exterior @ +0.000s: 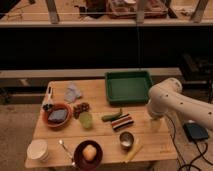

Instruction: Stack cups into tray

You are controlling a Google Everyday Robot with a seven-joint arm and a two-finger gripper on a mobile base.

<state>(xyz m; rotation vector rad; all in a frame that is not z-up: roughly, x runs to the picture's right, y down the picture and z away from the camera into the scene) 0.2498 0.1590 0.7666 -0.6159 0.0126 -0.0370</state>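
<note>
The dark green tray point(128, 88) lies at the back right of the wooden table point(100, 132). The pale green cup point(86, 120) stands mid-table. The steel cup point(126, 140) stands near the front edge, right of centre. The cream-white cup point(37, 149) stands at the front left corner. All three cups are apart and outside the tray. My white arm point(167, 97) reaches in from the right, with the gripper point(155, 124) hanging low over the table's right side, below the tray and up-right of the steel cup. It holds nothing that I can see.
A reddish-brown bowl point(57, 115) with a dark item sits at left; another point(88, 153) with a round orange fruit sits at the front. Grapes point(81, 107), a crumpled cloth point(73, 92), a green vegetable point(111, 116), a striped packet point(122, 122), a yellow item point(133, 150) and a spoon point(65, 148) also lie around.
</note>
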